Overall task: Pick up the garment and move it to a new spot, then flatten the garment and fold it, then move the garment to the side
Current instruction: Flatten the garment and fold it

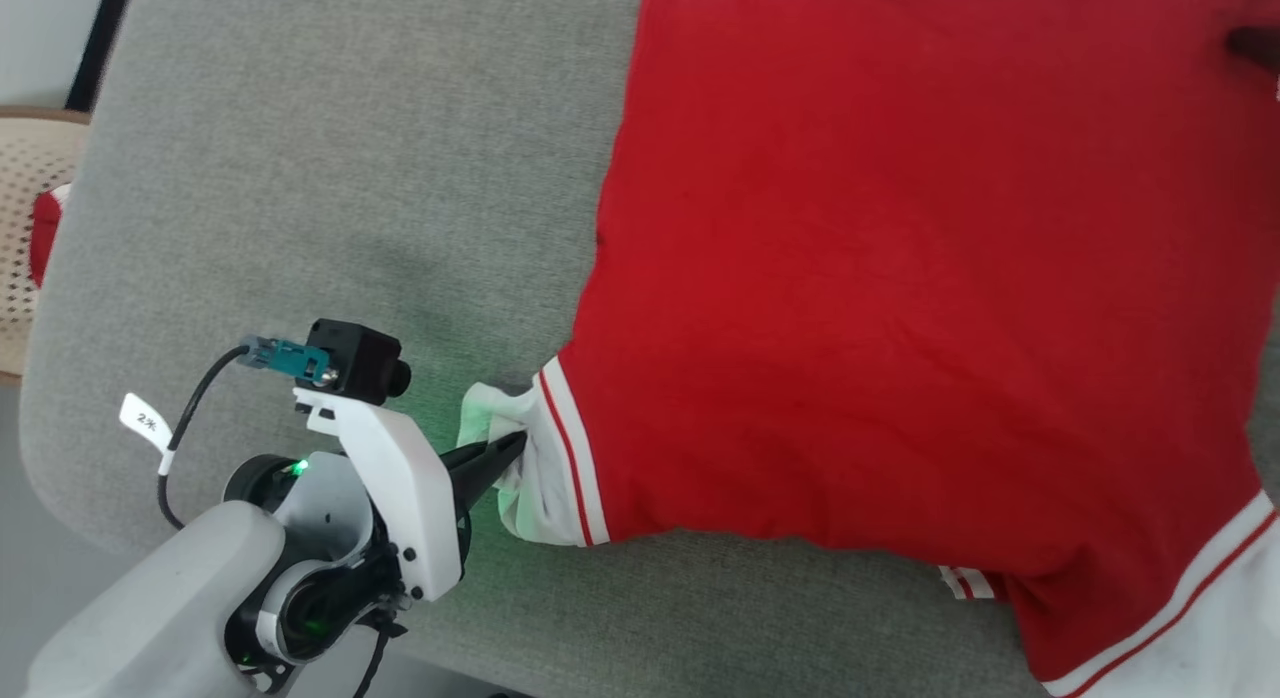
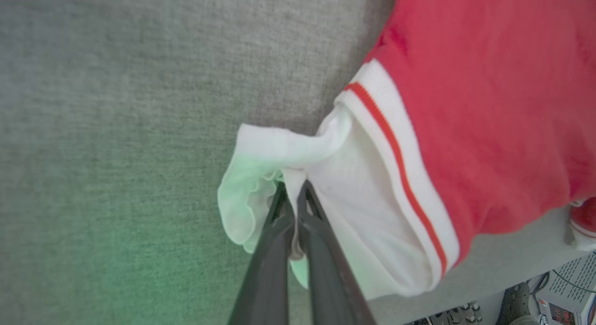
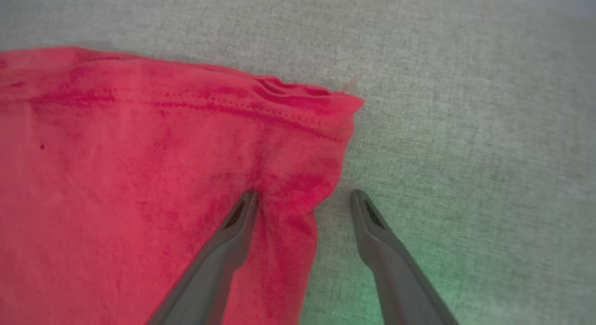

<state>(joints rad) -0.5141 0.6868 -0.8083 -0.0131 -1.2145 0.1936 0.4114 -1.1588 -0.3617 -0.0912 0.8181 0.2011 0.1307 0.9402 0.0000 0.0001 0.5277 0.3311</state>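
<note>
The garment [image 1: 900,278] looks limp and light, best pinched at edges: left tool [image 2: 293,187] clamps its sleeve [image 2: 368,199], right tool [image 3: 303,194] gapes beside a hem corner [image 3: 342,106].

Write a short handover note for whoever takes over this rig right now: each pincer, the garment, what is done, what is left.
Garment: spread on the grey cushion, mostly flat, plain red side up.
Left pincer: shut on the white sleeve, which is bunched at its tips.
Right pincer: open, straddling a hemmed red corner, one finger on the cloth and one on the cushion.
Done: the garment looks laid out.
Left: smooth the sleeve and corner, fold, then move it aside.
</note>
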